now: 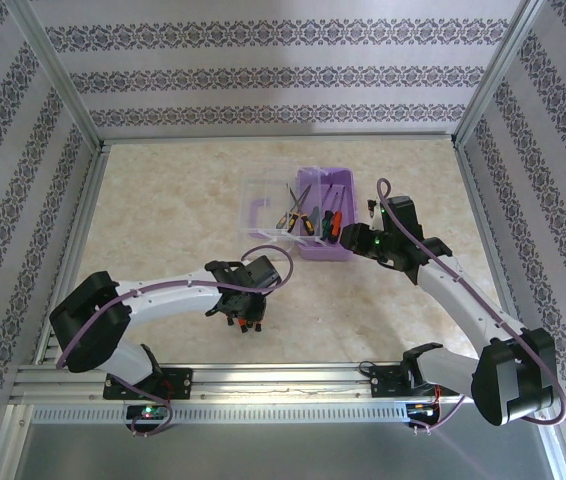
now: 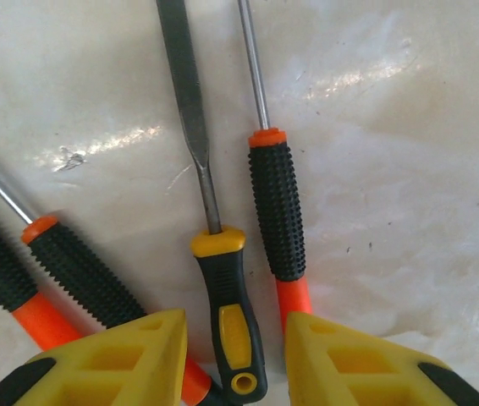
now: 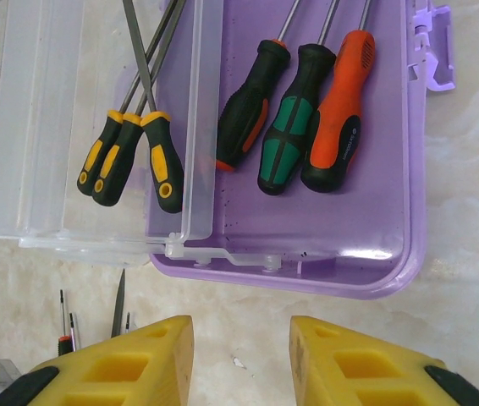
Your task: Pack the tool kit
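Top view: the translucent purple plastic box (image 1: 311,182) lies open on the counter (image 1: 163,200), just ahead of the right tool (image 1: 341,238). The left tool (image 1: 241,315) is well short of it.

Left wrist: the jaws stand open astride a yellow-and-black-handled file (image 2: 227,292), apparently placed for a grasp.

Right wrist: the jaws are parted and empty, with the box directly ahead.

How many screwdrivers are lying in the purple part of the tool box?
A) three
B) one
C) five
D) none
A: the purple tray holds a black-and-orange screwdriver, a green-and-black screwdriver and an orange-and-black screwdriver, lying side by side.
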